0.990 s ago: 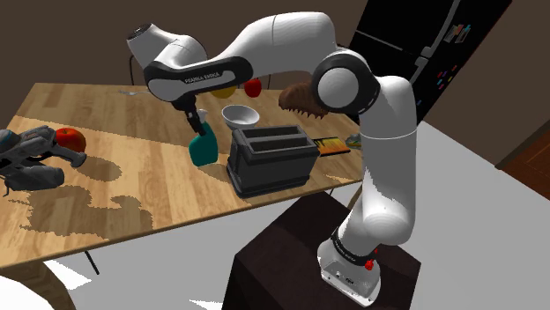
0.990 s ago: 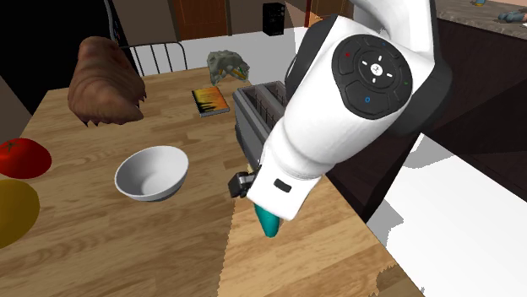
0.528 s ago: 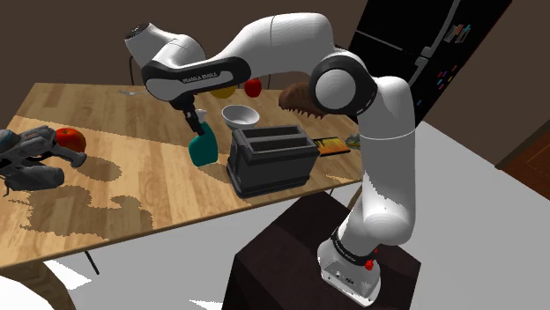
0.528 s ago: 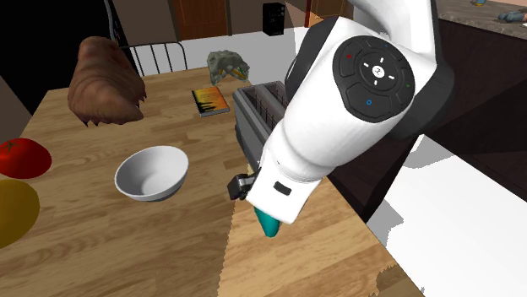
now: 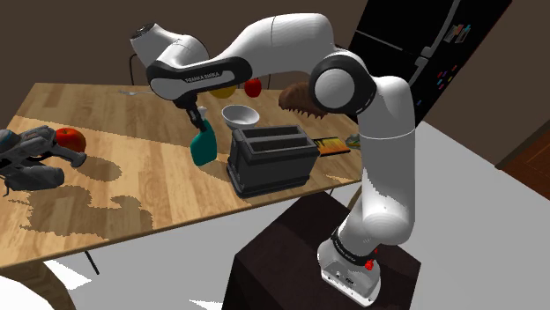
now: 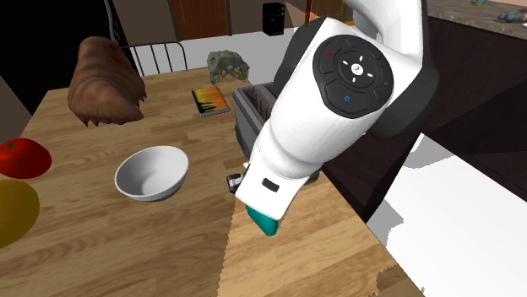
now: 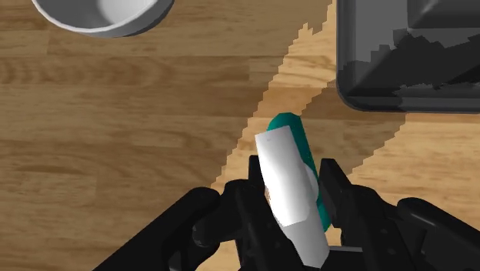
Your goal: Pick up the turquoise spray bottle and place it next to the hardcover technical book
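White bowl [image 6: 152,173], dark toaster [image 5: 271,160], red tomato [image 6: 23,158], wooden table [image 5: 145,180]

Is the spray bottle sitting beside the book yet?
No, in the shoulder view the spray bottle is clasped in the gripper, with the toaster standing between it and the book.

White lettering on the dark band of the arm's forearm [image 5: 198,77] reads "FRANKA EMIKA" in the shoulder view. The cover of the book [image 6: 210,99] carries marks too small to read, as do the coloured slips [image 5: 458,33] on the black refrigerator [image 5: 398,42].
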